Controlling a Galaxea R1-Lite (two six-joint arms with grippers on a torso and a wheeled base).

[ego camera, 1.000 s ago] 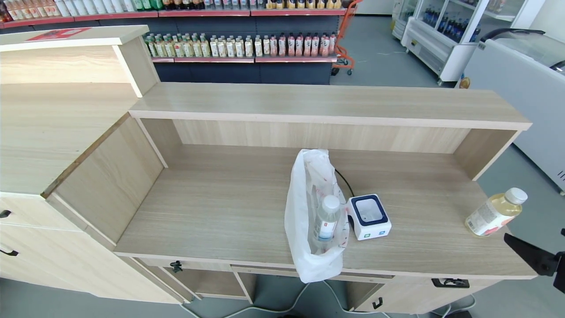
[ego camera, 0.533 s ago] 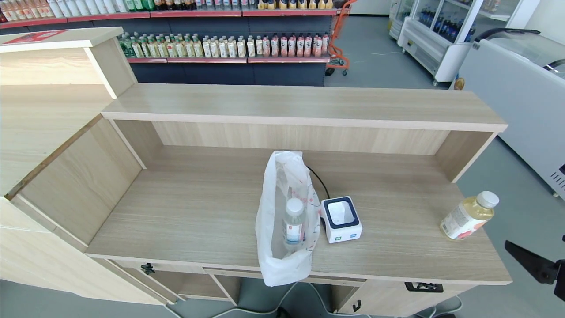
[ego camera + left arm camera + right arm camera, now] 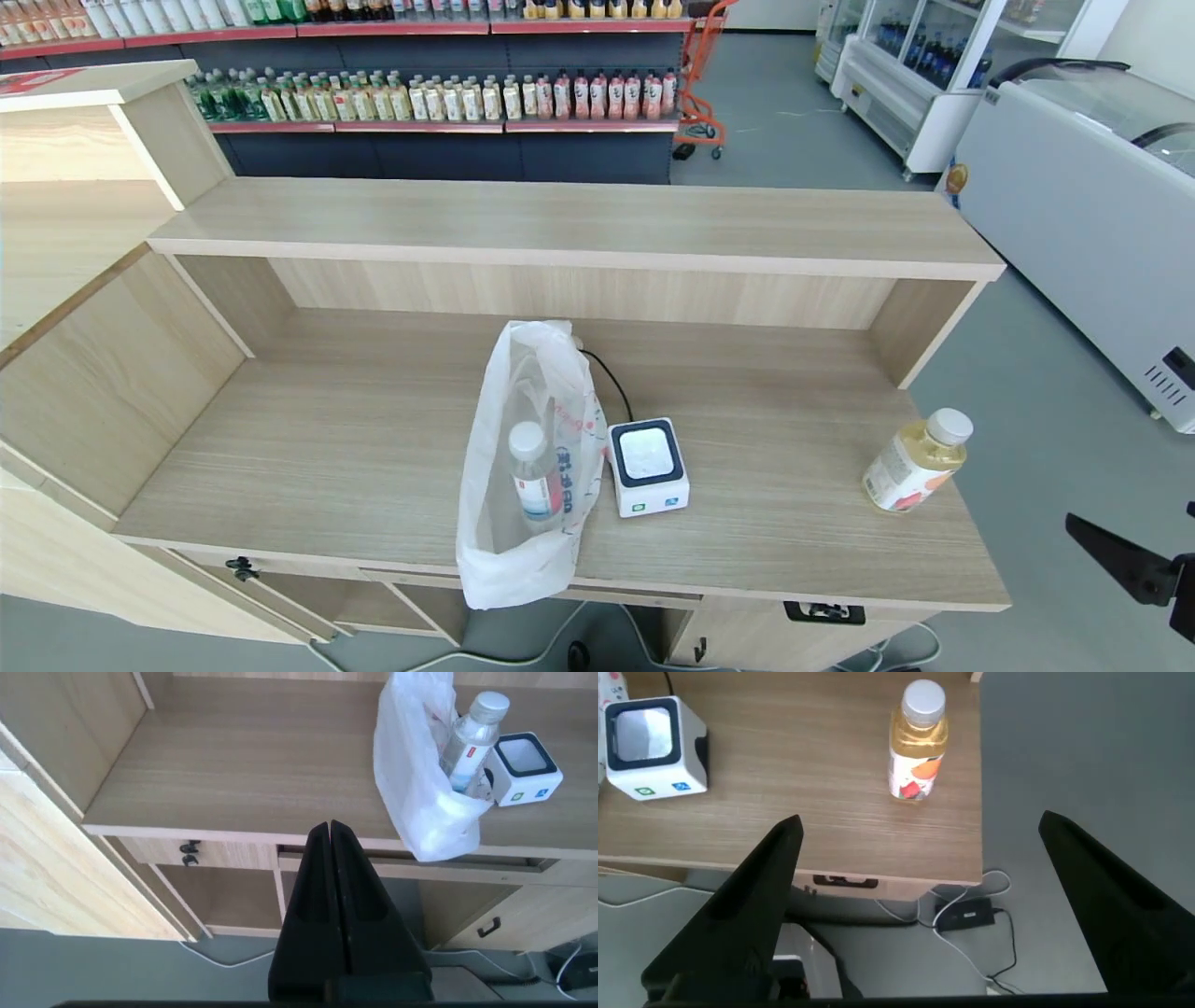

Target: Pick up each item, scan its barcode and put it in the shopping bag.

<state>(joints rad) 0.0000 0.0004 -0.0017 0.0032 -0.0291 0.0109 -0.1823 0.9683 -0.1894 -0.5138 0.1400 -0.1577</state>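
A white plastic shopping bag (image 3: 523, 485) (image 3: 420, 775) stands at the counter's front edge with a clear water bottle (image 3: 534, 478) (image 3: 472, 737) upright inside it. Right beside the bag sits a small white barcode scanner (image 3: 648, 465) (image 3: 528, 767) (image 3: 652, 747). A bottle of yellow drink with a white cap (image 3: 915, 459) (image 3: 918, 742) stands at the counter's right end. My left gripper (image 3: 329, 835) is shut and empty, held in front of and above the counter edge. My right gripper (image 3: 920, 873) is open wide, in front of the yellow drink bottle, off the counter.
The wooden counter (image 3: 373, 439) has a raised back shelf (image 3: 579, 219) and side walls. A black cable (image 3: 611, 383) runs from the scanner toward the back. Store shelves of bottles (image 3: 429, 93) and freezers (image 3: 1074, 177) stand beyond.
The whole head view has shifted, so the camera moved right; counter, bag, scanner and bottle keep their places relative to each other.
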